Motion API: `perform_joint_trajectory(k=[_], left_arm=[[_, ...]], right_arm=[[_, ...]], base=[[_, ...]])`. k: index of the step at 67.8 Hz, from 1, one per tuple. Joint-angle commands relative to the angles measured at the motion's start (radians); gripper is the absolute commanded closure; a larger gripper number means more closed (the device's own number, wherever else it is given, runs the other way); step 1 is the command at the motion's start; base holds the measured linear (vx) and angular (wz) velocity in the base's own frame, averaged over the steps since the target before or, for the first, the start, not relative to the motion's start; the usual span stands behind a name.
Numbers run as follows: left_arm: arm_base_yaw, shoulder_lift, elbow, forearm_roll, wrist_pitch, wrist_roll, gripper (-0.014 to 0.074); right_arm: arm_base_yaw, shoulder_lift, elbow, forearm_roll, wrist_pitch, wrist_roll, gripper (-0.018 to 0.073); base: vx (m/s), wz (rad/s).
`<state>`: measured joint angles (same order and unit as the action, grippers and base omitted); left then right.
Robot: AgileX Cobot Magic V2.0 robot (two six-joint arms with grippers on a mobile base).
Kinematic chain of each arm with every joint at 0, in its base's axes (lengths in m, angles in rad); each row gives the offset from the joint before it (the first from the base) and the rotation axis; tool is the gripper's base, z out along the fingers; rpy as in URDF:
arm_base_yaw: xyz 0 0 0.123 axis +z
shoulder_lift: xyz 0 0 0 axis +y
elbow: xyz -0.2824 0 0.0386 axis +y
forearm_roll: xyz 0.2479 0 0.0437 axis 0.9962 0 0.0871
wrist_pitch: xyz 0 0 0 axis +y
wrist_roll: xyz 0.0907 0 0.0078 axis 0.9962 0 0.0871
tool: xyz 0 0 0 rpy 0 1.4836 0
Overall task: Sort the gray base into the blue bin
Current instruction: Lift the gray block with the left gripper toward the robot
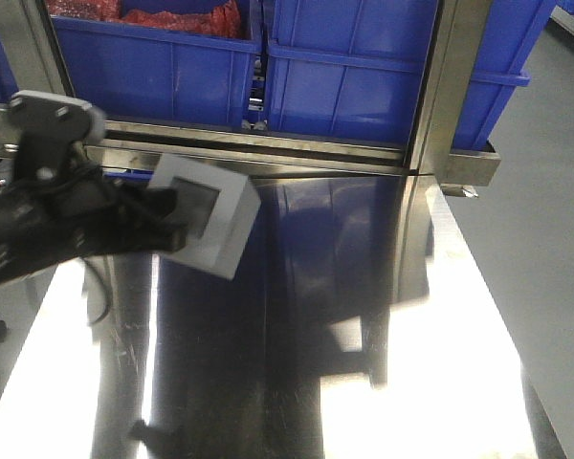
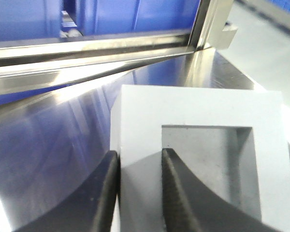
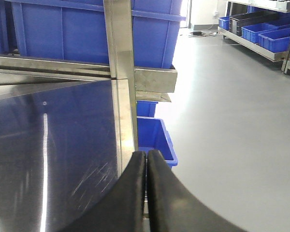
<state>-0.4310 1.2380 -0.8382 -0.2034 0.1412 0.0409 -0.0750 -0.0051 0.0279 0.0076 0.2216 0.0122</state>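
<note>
The base (image 1: 209, 216) hangs tilted in the left gripper (image 2: 140, 162), which pinches one wall with a finger in the hollow. It looks lifted off the table (image 1: 364, 382), but that is hard to see. A blue bin (image 1: 364, 86) stands behind the base, to its right. The right gripper (image 3: 146, 155), far right of the base, is squeezed closed on nothing.

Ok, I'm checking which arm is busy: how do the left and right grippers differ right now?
The left gripper has its fingers parted around one wall of the gray block, one finger outside, one in the recess; the right gripper has its fingers pressed together on nothing. The left gripper is over the steel table; the right gripper is at its right edge. Both have dark curved fingers.
</note>
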Motion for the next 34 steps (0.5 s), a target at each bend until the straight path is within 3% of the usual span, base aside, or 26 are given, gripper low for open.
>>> perform_joint_trajectory(k=[1,34], left_arm=[[-0.005,-0.144,0.058,-0.007,-0.131,-0.013,0.0604],[-0.005,-0.692,0.415,-0.008,-0.351,-0.013,0.0604]], right_arm=[[-0.005,0.018,0.002,-0.008,-0.075,-0.012,0.0564],[-0.005,0.018,0.002,-0.008,-0.075,-0.012,0.0564]], base=[[0.00,0.00],[0.00,0.00]])
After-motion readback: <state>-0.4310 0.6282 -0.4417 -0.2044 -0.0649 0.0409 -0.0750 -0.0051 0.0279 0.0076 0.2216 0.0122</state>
